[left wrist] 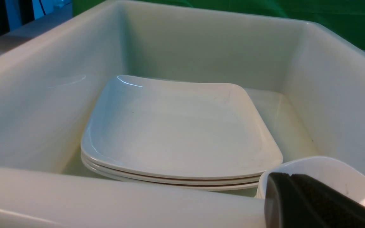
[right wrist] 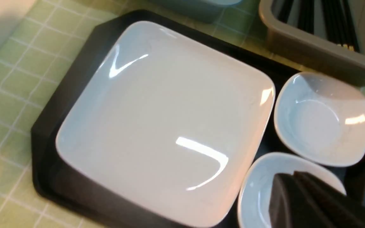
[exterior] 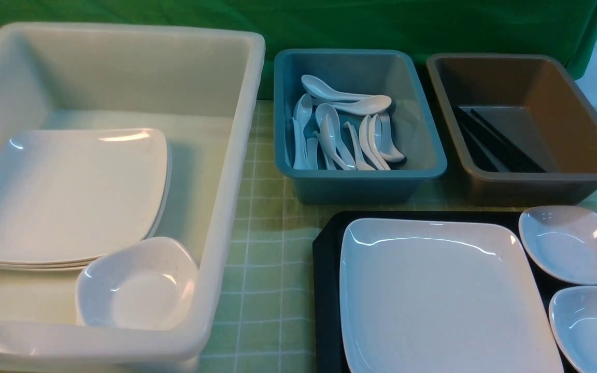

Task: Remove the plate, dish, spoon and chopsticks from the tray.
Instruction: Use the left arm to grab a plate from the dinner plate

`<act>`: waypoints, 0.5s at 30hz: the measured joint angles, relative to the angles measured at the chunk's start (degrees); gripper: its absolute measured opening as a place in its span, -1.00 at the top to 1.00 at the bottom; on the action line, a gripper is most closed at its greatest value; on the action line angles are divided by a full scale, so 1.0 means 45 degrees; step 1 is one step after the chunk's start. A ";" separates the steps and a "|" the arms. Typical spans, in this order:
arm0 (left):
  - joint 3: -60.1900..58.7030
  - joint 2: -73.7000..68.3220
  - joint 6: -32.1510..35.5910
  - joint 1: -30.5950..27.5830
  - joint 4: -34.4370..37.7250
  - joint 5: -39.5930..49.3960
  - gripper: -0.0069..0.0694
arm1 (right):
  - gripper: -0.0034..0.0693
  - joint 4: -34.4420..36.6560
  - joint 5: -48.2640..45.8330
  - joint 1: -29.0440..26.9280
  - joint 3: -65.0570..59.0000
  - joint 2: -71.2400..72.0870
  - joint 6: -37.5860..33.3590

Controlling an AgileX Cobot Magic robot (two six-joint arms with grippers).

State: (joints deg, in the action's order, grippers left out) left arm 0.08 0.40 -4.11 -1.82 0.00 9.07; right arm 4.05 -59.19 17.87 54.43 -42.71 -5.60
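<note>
I see plate (exterior: 449,295) flat on black tray (exterior: 327,290), front right of table. Far dish (exterior: 570,243) and near dish (exterior: 594,326) share tray, right of plate. Spoons (exterior: 350,129) heaped in blue bin (exterior: 283,129), chopsticks (exterior: 495,140) in brown bin (exterior: 578,109), both beyond tray. Right gripper (right wrist: 291,190) pinched closed, empty, above near dish. Left gripper (left wrist: 284,193) closed too, gripping nothing, by white tub (exterior: 244,134) near wall.

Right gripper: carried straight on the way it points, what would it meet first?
Probably the nearer dish on the tray: the shut right gripper hangs over that dish's bowl, though depth is unclear from the wrist view.
</note>
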 joint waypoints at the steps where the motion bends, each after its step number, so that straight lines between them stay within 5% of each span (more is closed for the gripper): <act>1: 0.0000 0.0000 0.0000 0.0000 0.0000 0.0000 0.82 | 0.91 0.0011 0.0242 0.0038 -0.0629 0.0828 0.0000; 6: -0.0018 0.0000 -0.0542 -0.0014 0.0815 -0.0112 0.82 | 0.91 -0.0003 0.2179 0.0063 -0.3535 0.4896 0.0320; 10: -0.0066 -0.0013 -0.3432 -0.0013 0.5855 -0.0715 0.82 | 0.91 0.0006 0.4271 0.0063 -0.5383 0.7203 0.0915; 15: -0.0093 -0.0013 -0.4686 -0.0013 0.9075 -0.1282 0.82 | 0.90 0.0006 0.4984 0.0063 -0.6356 0.8228 0.1400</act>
State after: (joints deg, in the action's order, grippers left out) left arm -0.34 0.34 -25.19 -1.88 40.84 3.30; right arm 4.08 -36.76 18.16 25.83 -5.68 0.70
